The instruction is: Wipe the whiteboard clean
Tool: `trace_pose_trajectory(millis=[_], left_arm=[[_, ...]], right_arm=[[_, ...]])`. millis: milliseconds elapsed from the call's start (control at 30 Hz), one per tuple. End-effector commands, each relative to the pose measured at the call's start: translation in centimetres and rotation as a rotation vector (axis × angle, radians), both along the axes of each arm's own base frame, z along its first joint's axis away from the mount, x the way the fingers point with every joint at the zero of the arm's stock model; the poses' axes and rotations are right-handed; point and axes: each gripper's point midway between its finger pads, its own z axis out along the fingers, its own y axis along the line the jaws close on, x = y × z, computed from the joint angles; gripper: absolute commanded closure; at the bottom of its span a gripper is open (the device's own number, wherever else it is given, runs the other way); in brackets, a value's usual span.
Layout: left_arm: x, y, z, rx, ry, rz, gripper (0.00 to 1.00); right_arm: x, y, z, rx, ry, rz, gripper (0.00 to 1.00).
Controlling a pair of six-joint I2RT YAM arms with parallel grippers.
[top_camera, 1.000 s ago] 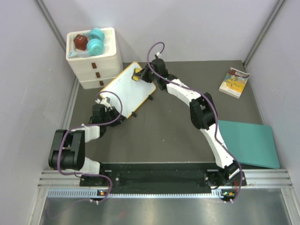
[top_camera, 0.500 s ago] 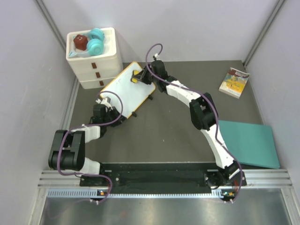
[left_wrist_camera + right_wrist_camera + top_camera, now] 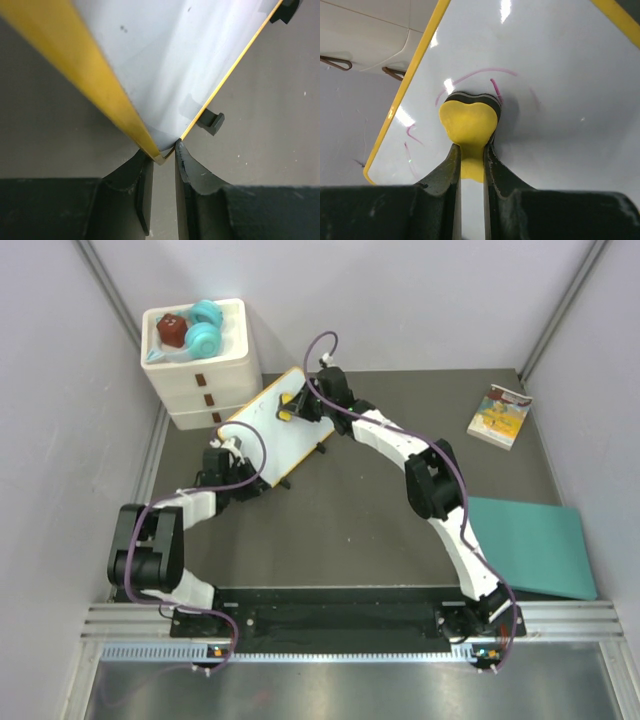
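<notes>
Right now your left gripper (image 3: 164,150) is pinching the near-left corner of the whiteboard (image 3: 275,435) — the yellow frame sits wedged between its jaws. The board is at the far left of the table (image 3: 370,510), just beside the white three-drawer box (image 3: 205,375), and it looks tipped rather than flat. Your right gripper (image 3: 470,150) is clamped on a yellow heart-shaped eraser (image 3: 469,117), pressed against the board's face near its far end. Thin magenta strokes (image 3: 472,74) curve around the eraser — more trail off to its left. A booklet (image 3: 500,416) lies far right, a teal mat (image 3: 525,545) near right.
</notes>
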Motion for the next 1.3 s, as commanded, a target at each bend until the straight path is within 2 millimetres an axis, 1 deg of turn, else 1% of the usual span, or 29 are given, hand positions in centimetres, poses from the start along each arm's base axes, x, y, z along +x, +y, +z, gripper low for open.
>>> trace_pose_trajectory(millis=[0, 67, 200, 233, 333, 367, 400, 433, 467, 500, 600, 800, 933, 1200, 1267], left_arm=[[-1.3, 2.1, -2.3, 0.147, 0.111, -0.006, 0.91], [-1.3, 2.1, -2.3, 0.15, 0.114, -0.006, 0.91], [-1.2, 1.8, -3.1, 0.143, 0.145, -0.026, 0.93], [-1.2, 1.8, -3.1, 0.143, 0.147, -0.028, 0.93], [-1.2, 1.8, -2.9, 0.141, 0.141, -0.031, 0.94], [-1.2, 1.8, -3.0, 0.141, 0.141, -0.031, 0.94], [-1.2, 1.8, -2.9, 0.141, 0.138, -0.031, 0.94], [-1.2, 1.8, -2.9, 0.142, 0.137, -0.032, 0.94], [-1.3, 1.7, -2.9, 0.141, 0.139, -0.033, 0.94], [-1.2, 1.7, -2.8, 0.14, 0.134, -0.033, 0.94], [-1.3, 1.7, -2.6, 0.14, 0.126, -0.036, 0.94], [-1.3, 1.6, -2.5, 0.137, 0.117, -0.041, 0.94], [-1.3, 1.6, -2.3, 0.136, 0.109, -0.041, 0.94], [-1.3, 1.5, -2.2, 0.137, 0.101, -0.044, 0.94], [-1.3, 1.5, -2.1, 0.139, 0.099, -0.046, 0.94]], right_arm=[[0.6, 0.3, 6.8, 0.071, -0.109, 0.008, 1.0], [0.8, 0.0, 7.1, 0.076, -0.111, 0.002, 1.0], [1.9, -1.1, 7.4, 0.071, -0.123, -0.029, 1.0], [2.4, -1.8, 7.5, 0.074, -0.124, -0.042, 1.0], [3.6, -2.7, 7.0, 0.067, -0.11, -0.07, 1.0], [3.8, -2.7, 7.2, 0.073, -0.115, -0.074, 1.0], [4.2, -2.7, 6.4, 0.074, -0.099, -0.082, 1.0], [4.4, -2.7, 6.2, 0.076, -0.099, -0.086, 1.0], [4.7, -2.4, 6.8, 0.086, -0.112, -0.087, 1.0], [4.9, -2.3, 5.8, 0.083, -0.094, -0.093, 1.0], [5.5, -2.3, 6.0, 0.092, -0.099, -0.115, 1.0], [6.4, -3.3, 5.4, 0.053, -0.121, -0.183, 1.0], [6.9, -3.9, 4.0, 0.029, -0.102, -0.229, 1.0], [7.2, -3.6, 1.7, 0.042, -0.06, -0.246, 1.0], [7.2, -3.5, 1.5, 0.04, -0.058, -0.244, 1.0]])
